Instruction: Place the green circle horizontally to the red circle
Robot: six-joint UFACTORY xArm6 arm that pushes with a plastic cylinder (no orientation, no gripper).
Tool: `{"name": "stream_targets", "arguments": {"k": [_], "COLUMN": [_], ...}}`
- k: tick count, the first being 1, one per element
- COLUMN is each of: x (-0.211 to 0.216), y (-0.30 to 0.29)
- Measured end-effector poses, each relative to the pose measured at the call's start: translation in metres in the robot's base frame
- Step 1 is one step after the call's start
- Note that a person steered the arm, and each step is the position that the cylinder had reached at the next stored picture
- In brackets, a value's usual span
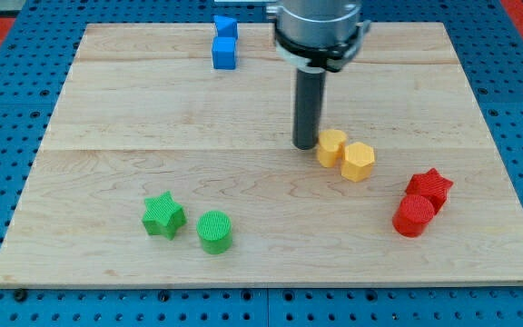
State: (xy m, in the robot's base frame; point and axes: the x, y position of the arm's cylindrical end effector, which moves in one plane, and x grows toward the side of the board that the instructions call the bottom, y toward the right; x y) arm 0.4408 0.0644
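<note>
The green circle (214, 231) stands near the view's bottom, left of centre, just right of a green star (163, 215). The red circle (414, 216) stands at the view's right, touching a red star (430, 187) just above it. My tip (305, 145) rests on the board near the centre, just left of a yellow block (331, 147). It is well above and to the right of the green circle and well left of the red circle.
A second yellow block, a hexagon (358, 162), touches the first on its right. Two blue blocks (225, 53) (225, 25) stand at the view's top, left of the arm. The wooden board (107, 109) lies on a blue pegboard.
</note>
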Motion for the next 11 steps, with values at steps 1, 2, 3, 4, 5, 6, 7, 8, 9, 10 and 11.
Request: {"name": "stream_targets", "arguments": {"k": [1,2,3,4,5,6,7,8,9,10,11], "x": [0.031,0.044,0.051,0.073,0.124,0.150,0.136,0.128,0.114,0.137,0.177], "y": [-0.013,-0.126,-0.218,-0.265,-0.248,-0.208,-0.179,-0.090,-0.020,-0.015,-0.067]}}
